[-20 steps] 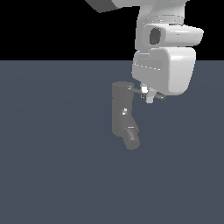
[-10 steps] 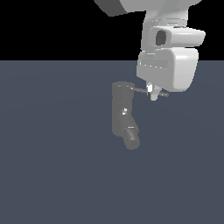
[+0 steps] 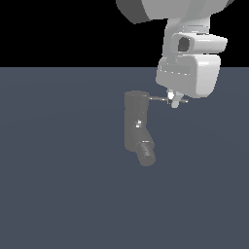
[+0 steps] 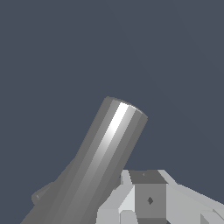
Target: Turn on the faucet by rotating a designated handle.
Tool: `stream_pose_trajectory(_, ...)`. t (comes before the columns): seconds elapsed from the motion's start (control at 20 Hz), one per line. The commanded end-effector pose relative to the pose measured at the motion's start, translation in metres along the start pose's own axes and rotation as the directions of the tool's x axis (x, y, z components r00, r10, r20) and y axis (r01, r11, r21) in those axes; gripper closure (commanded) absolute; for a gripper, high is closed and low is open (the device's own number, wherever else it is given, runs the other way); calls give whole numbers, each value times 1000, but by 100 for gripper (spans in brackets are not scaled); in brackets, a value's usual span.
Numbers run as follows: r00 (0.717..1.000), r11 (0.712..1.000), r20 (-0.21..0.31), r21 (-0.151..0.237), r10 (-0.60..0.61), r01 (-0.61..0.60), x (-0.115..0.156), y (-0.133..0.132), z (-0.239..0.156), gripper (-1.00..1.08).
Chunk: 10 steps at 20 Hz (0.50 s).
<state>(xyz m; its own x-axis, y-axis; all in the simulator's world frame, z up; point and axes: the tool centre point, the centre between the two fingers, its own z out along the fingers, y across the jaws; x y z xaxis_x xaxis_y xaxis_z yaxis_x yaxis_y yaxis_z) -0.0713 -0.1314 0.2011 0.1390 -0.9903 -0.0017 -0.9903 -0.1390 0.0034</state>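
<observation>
Beside the faucet (image 3: 136, 124), on the exterior view's right, you have the gripper (image 3: 173, 101) at the outer end of the handle (image 3: 164, 99), which sticks sideways from the faucet's top. Whether the jaws are wide, narrow or clamping the rod you cannot tell. Push the tip in an arc around the faucet's upright axis, keeping contact near the rod's end for leverage. Count: one faucet, one handle, one spout (image 3: 147, 154).

Wrist view: one faucet body (image 4: 98, 166), gripper housing just beside it; handle not visible.
</observation>
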Motion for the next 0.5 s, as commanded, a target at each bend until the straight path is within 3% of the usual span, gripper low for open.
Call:
stream_pose_trajectory(0.0, 1000, 1000, -2, 3, 15, -15, 14, -5, 0, 108)
stream_pose_trajectory(0.45, 1000, 1000, -2, 3, 22, -22, 39, -26, 0, 108)
